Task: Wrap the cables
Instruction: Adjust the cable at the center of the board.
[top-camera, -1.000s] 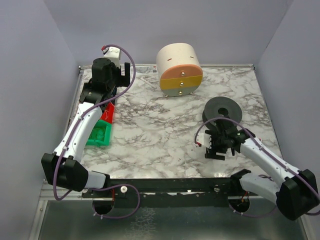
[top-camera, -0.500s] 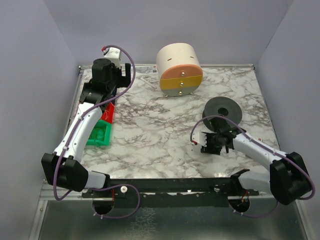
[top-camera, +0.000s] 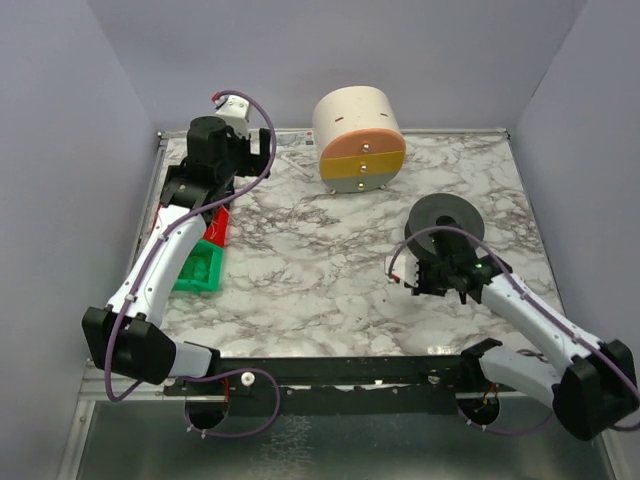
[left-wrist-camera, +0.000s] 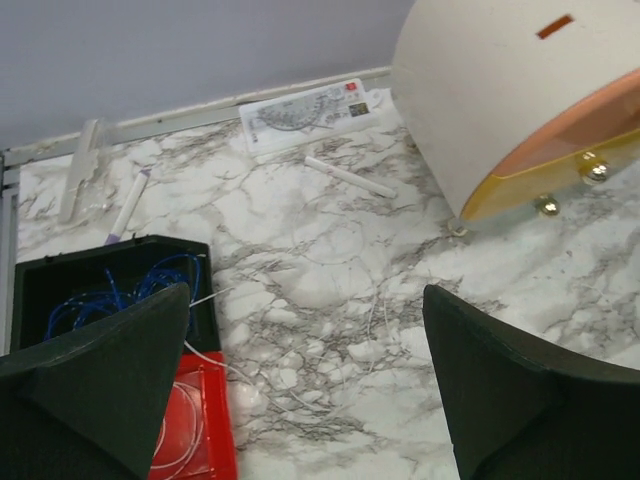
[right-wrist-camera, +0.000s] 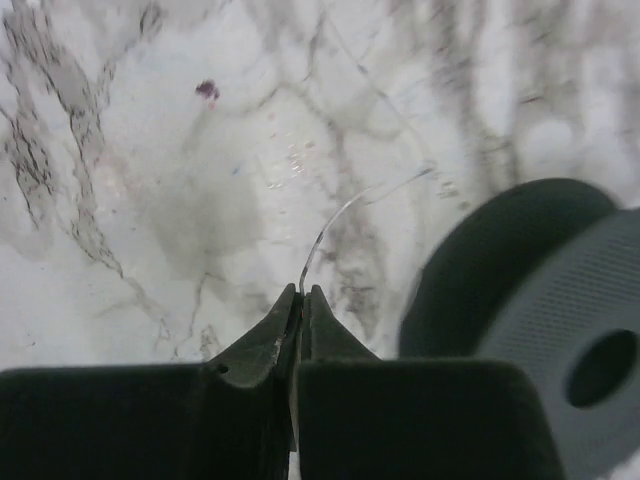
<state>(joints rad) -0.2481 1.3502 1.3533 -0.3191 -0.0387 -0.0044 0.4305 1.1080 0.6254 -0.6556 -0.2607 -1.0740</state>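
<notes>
cable (right-wrist-camera: 322, 228) pinched in right jaws, dark spool (right-wrist-camera: 480, 270) just beside

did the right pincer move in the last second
Yes. In the top view the right pincer, shut on a thin cable, has shifted away from the near edge, toward the dark spool, which stayed put.

The left arm (top-camera: 160, 255) and right arm (top-camera: 530, 315) share white link shells, black joint housings and black bases. A thick purple cord (top-camera: 268, 140) loops along each. The left end effector (left-wrist-camera: 310, 400) and right end effector (right-wrist-camera: 300, 300) are matte black, with wedge-shaped fingers (left-wrist-camera: 520, 400).
</notes>
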